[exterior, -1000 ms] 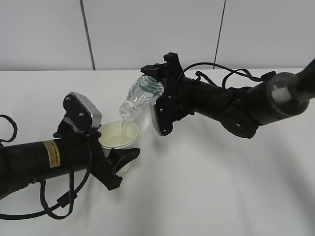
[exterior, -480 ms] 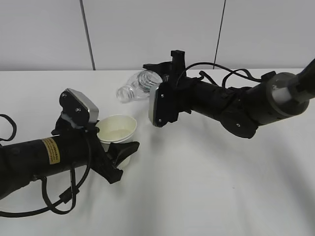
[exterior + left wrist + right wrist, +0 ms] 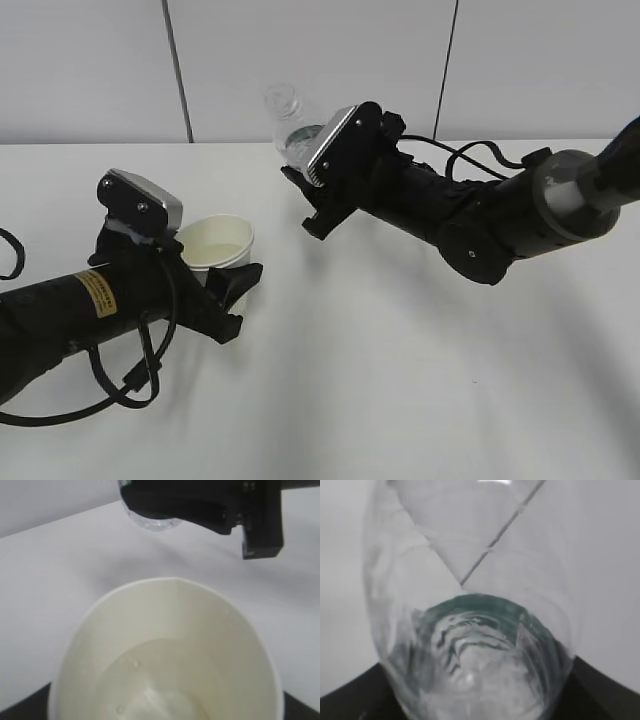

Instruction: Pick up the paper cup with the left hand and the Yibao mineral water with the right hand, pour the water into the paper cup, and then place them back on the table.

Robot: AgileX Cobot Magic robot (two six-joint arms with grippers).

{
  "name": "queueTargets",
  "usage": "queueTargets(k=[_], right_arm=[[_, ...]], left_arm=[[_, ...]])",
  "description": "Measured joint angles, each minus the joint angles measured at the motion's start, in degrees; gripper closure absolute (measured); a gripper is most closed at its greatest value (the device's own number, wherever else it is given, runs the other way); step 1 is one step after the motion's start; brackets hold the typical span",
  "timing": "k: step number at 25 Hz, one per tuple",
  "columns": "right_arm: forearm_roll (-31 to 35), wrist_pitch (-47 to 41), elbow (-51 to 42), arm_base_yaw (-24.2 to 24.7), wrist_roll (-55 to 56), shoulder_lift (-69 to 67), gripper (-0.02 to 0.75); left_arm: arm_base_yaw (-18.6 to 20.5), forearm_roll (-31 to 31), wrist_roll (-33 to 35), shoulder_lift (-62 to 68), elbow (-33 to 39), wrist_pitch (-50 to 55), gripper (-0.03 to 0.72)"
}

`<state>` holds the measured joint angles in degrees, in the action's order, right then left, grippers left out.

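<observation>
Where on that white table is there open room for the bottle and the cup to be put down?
The table is bare across the front, right of the left hand and below the right hand. Another bare stretch lies at the back left corner. The crowded spot is between the paper cup and the Yibao mineral water.

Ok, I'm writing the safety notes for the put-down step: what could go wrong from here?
The paper cup holds water and sits in the left end effector; a hard squeeze or a tilted set-down could spill it. The capless Yibao mineral water, still tilted in the right end effector, may tip if released unevenly on the table.
</observation>
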<state>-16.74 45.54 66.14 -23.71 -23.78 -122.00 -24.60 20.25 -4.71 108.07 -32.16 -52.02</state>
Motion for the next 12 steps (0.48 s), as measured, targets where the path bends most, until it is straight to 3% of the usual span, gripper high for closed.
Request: queueTargets(k=[7,12], right_arm=[[3.7,0.0,-2.2,1.6,17.3,0.0,0.269],[4.8,5.0,-8.0,5.2,23.8,0.1,0.269]], left_arm=[[5.2,-0.8,0.4,1.0,-2.9,-0.1,0.265],[8.1,-0.8,0.5,3.0,-6.4,0.7,0.265]])
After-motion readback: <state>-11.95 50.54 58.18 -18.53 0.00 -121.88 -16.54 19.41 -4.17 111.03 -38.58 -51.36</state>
